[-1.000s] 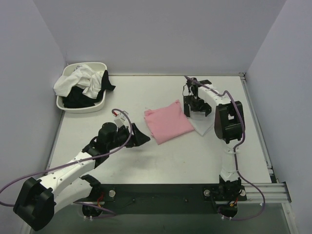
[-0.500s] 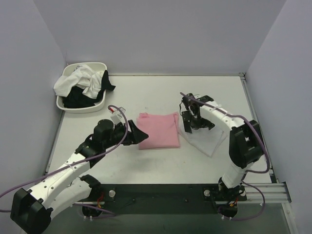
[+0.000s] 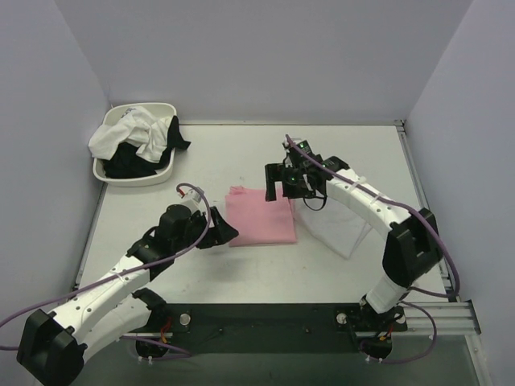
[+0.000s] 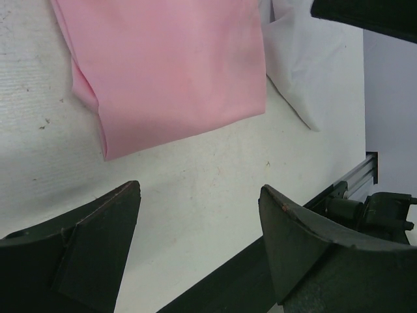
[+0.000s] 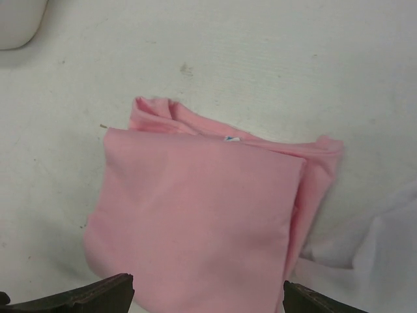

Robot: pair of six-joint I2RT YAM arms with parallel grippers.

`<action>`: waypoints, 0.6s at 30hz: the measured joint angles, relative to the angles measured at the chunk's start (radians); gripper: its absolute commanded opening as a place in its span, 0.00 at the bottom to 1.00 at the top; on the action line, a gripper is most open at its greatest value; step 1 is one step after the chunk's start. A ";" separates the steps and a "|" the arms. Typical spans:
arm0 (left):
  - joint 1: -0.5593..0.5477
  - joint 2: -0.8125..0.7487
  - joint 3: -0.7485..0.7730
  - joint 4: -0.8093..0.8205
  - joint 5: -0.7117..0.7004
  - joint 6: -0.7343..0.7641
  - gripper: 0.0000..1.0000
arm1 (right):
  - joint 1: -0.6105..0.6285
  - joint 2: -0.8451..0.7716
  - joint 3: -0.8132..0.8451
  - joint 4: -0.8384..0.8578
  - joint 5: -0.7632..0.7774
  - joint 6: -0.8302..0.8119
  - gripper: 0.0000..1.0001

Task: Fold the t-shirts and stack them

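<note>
A folded light pink t-shirt (image 3: 260, 215) lies flat mid-table. It also shows in the left wrist view (image 4: 169, 65) and the right wrist view (image 5: 202, 215). A folded white t-shirt (image 3: 342, 227) lies right of it, touching its edge, and shows in both wrist views (image 4: 306, 65) (image 5: 374, 257). My left gripper (image 3: 225, 232) (image 4: 199, 195) is open and empty, just off the pink shirt's near left corner. My right gripper (image 3: 279, 182) (image 5: 207, 290) is open and empty, above the pink shirt's far right edge. More white and black shirts (image 3: 137, 137) lie crumpled in the basin.
A white oval basin (image 3: 133, 177) stands at the far left corner of the table; its corner shows in the right wrist view (image 5: 16, 23). Grey walls close in the table on three sides. A metal rail (image 3: 451, 310) runs along the near right edge.
The pink shirt slid left and turned square to the table. My left gripper drew back slightly from its edge. My right gripper moved left, from over the white shirt to over the pink one.
</note>
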 measured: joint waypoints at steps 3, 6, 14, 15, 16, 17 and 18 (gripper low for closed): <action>-0.002 -0.002 -0.026 0.003 -0.002 -0.010 0.83 | 0.007 0.102 0.029 0.077 -0.075 0.006 1.00; -0.003 -0.005 -0.071 0.014 -0.002 -0.029 0.83 | 0.012 0.157 0.037 0.103 -0.100 0.004 1.00; -0.003 -0.025 -0.278 0.117 -0.002 -0.128 0.83 | -0.004 0.163 0.059 0.123 -0.108 -0.012 1.00; -0.003 -0.021 -0.292 0.134 -0.001 -0.138 0.83 | -0.010 0.162 0.059 0.124 -0.110 -0.014 1.00; -0.004 -0.016 -0.301 0.150 -0.002 -0.145 0.83 | -0.017 0.160 0.059 0.124 -0.110 -0.017 1.00; -0.004 -0.008 -0.305 0.169 -0.001 -0.151 0.83 | -0.024 0.157 0.059 0.123 -0.111 -0.021 1.00; -0.004 0.002 -0.307 0.192 -0.001 -0.158 0.84 | -0.032 0.154 0.059 0.122 -0.111 -0.023 1.00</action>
